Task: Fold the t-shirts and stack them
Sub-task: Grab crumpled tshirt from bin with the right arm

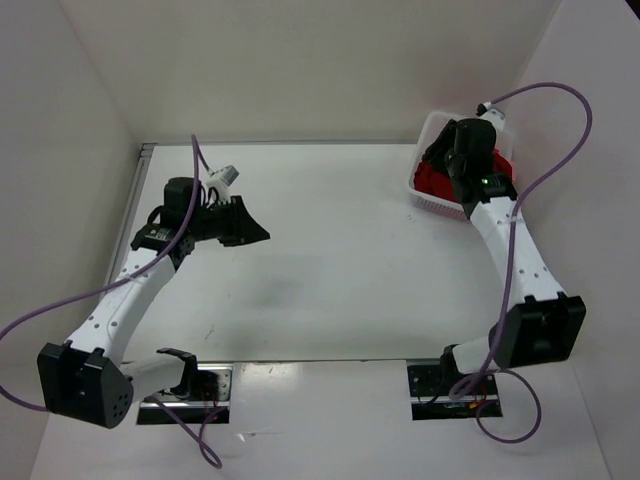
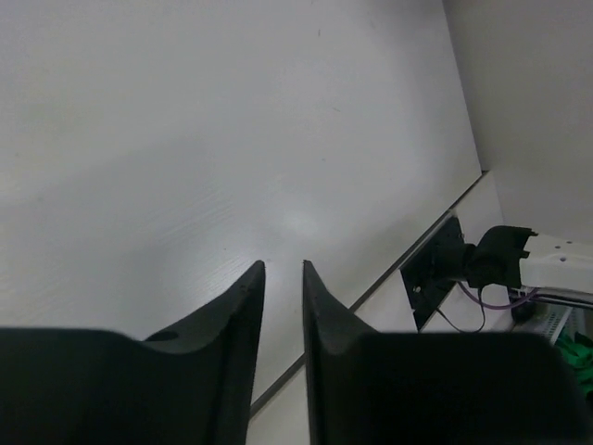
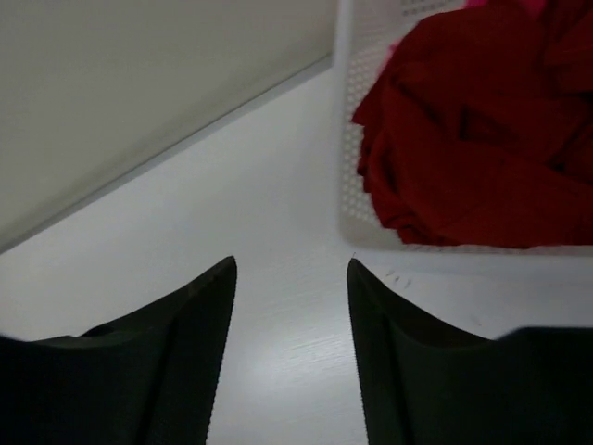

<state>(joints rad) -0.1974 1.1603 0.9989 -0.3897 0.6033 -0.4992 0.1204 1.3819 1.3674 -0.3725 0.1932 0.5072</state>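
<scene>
Right gripper hovering, fingers spread wide, empty, just short of white basket. Dark red t-shirt lying bunched inside, ahead and to right of fingers (no clear long axis). Left gripper sitting well apart, narrowly parted, holding nothing.

White table carries a basket, seemingly far-right.

A white perforated basket stands at the far right corner of the white table, near the right wall. Plain white walls enclose the table on three sides.
</scene>
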